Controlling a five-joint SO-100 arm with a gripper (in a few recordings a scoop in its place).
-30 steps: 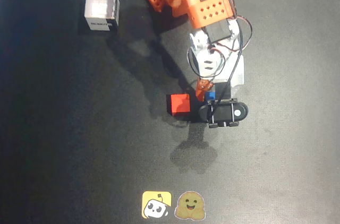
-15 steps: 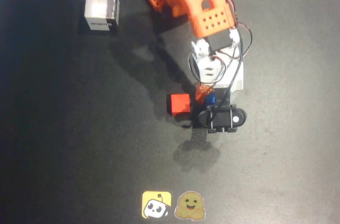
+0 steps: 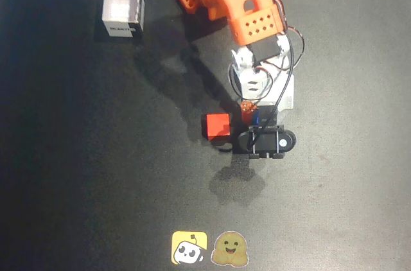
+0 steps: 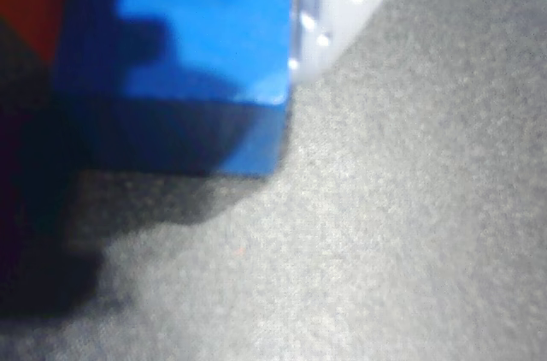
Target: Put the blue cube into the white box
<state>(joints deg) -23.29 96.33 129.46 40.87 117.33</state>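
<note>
Gripper (image 3: 252, 115) clamped around the blue cube (image 3: 255, 117), just right of the red cube (image 3: 218, 125).

This looks like a hobby robotics bench or small lab setup rather than a home room or shop. The worktop (image 3: 77, 174) is one flat matte black sheet that reaches every edge of the overhead view, with no walls, furniture or household goods around it. Taking the orange arm (image 3: 237, 1) as landmark: its shell has the perforated, layered look of 3D-printed plastic, and loose thin wires (image 3: 292, 49) loop just below it. Well below the arm, near the worktop's lower edge, two cartoon stickers (image 3: 207, 248) sit side by side, one a yellow square with a small robot face, the other a smiling round figure.
</note>
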